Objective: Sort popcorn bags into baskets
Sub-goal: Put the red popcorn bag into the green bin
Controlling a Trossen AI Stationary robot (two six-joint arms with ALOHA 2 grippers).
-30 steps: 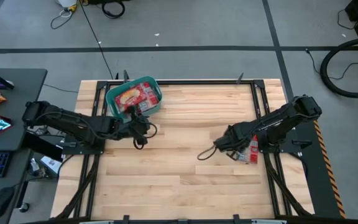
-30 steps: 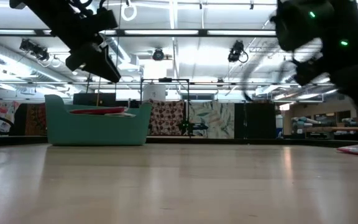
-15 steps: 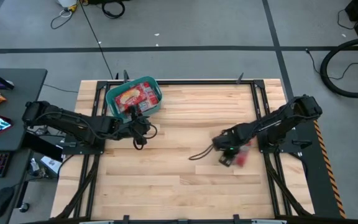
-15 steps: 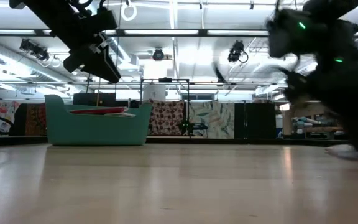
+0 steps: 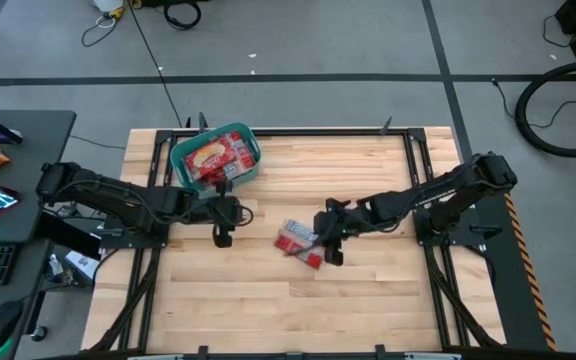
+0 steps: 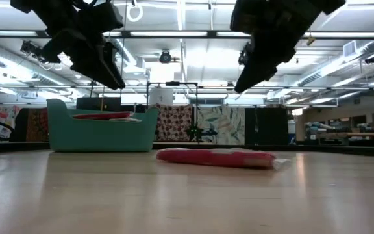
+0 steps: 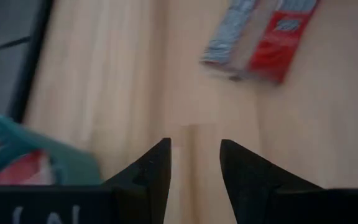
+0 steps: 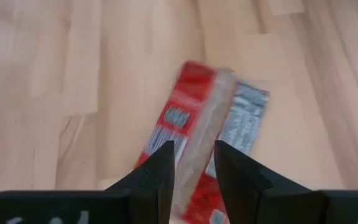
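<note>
- Popcorn bag (image 5: pixel 299 242) now lies flat mid-worktop, well apart from the teal basket (image 5: pixel 181 157); a second ago it sat under the right arm near the worktop's far right edge, so it has been swept much closer to the basket.
- Right gripper (image 5: pixel 332 246) hovers just beside the bag, fingers slightly apart, holding nothing.
- Left gripper (image 5: pixel 222 222) is moving near the basket, fingers slightly parted and empty.
- Basket already holds several red bags (image 5: pixel 213 155); by my judgement this one now lies within the left arm's reach for the final drop.
- Worktop (image 5: pixel 368 300) is pale wooden planking in a black frame; beyond it, a bright hall with ceiling strip lights and patterned hangings (image 6: pixel 174 123).
</note>
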